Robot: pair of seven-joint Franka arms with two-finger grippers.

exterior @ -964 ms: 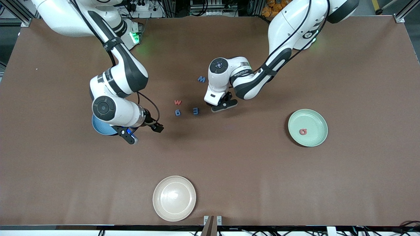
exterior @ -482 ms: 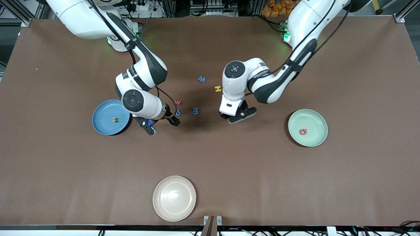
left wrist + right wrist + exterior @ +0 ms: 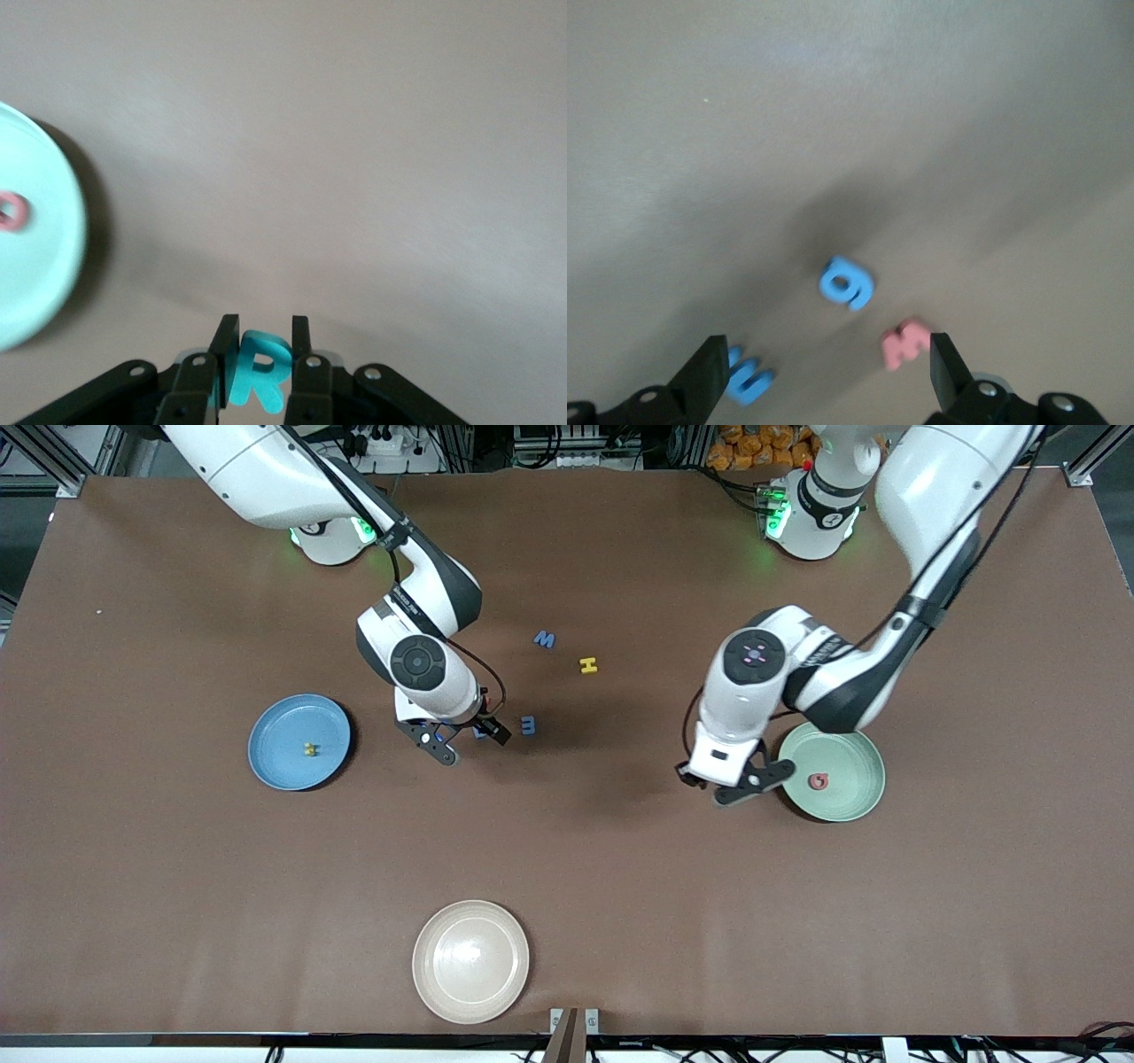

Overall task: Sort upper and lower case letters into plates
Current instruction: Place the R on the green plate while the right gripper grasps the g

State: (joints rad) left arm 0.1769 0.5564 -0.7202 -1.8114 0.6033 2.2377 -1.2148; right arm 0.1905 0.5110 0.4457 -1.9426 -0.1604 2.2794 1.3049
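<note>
Blur is softening the right wrist view, where we are seeing what looks like a blue g, a pink letter and a blue m between the spread fingers of the right gripper. The left gripper is pinching a flat teal R, hovering beside the mint plate. The blue plate is holding a yellow letter.

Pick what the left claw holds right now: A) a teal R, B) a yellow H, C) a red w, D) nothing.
A: the left wrist view shows the left claw shut on a teal R, near the mint plate; the yellow H lies on the table.
</note>
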